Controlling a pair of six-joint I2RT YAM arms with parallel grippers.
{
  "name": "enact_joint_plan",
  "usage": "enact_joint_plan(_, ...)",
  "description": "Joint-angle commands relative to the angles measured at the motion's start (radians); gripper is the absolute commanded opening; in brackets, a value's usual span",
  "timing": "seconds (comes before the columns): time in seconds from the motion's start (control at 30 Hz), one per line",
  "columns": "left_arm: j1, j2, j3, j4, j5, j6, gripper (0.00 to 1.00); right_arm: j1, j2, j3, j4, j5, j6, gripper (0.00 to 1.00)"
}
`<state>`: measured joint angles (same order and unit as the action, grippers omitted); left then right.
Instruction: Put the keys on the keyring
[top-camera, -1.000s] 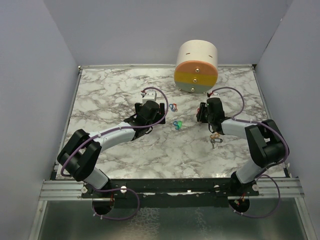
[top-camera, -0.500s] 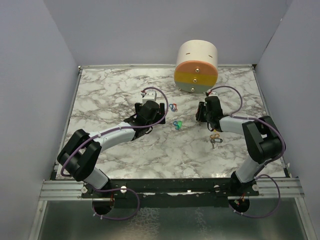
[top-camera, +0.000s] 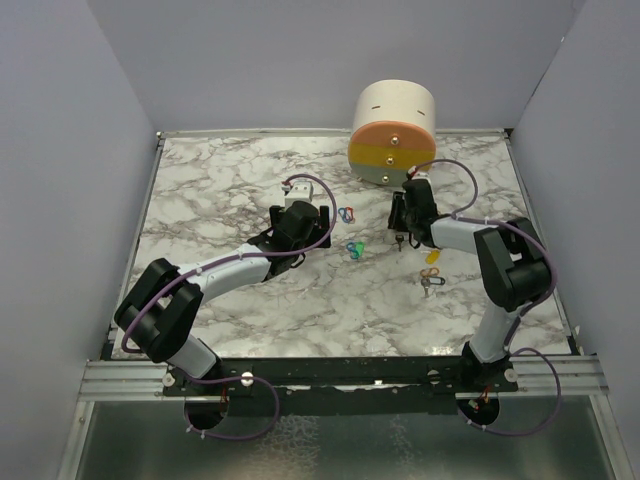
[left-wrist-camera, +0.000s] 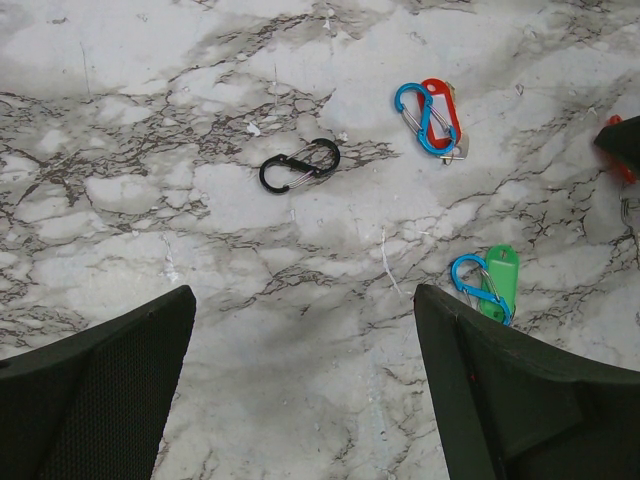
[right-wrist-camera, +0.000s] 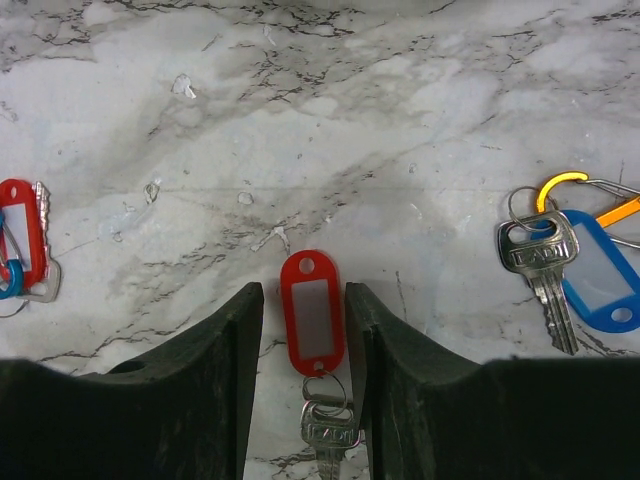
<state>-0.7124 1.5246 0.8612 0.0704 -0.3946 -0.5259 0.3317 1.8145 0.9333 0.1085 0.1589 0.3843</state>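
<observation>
A silver key on a red tag (right-wrist-camera: 312, 315) lies flat on the marble between my right gripper's (right-wrist-camera: 303, 290) fingers, with a thin gap on each side; the jaws stand slightly open. Right of it lie a silver key with a blue tag (right-wrist-camera: 598, 270) and a yellow clip (right-wrist-camera: 560, 185). My left gripper (left-wrist-camera: 302, 295) is wide open over bare marble. Ahead of it lie a black carabiner keyring (left-wrist-camera: 299, 167), a blue clip on a red-tagged key (left-wrist-camera: 432, 115), and a blue clip on a green-tagged key (left-wrist-camera: 487, 285). From above, the right gripper (top-camera: 400, 225) faces the left gripper (top-camera: 322, 226).
A round tan drum with orange, yellow and grey bands (top-camera: 393, 133) lies on its side at the back, just behind the right gripper. Another loose key (top-camera: 428, 283) rests near the right forearm. Grey walls enclose the marble table (top-camera: 220, 180).
The right gripper has moved back toward the drum and its jaws have widened slightly around the red-tagged key. The left arm has not moved.
</observation>
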Motion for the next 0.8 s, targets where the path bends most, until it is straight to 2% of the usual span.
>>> enact_joint_plan(0.0, 0.01, 0.01, 0.0, 0.024, -0.011, 0.001, 0.93, -0.007, 0.034, 0.019, -0.081, 0.048, 0.01, 0.4)
enact_joint_plan(0.33, 0.018, 0.001, -0.01, 0.029, -0.004, 0.0, 0.93, 0.012, 0.083, 0.087, -0.178, 0.102, 0.025, 0.38)
enact_joint_plan(0.77, 0.027, -0.011, -0.019, 0.031, 0.004, 0.0, 0.93, 0.018, 0.081, 0.085, -0.207, 0.122, 0.041, 0.16)
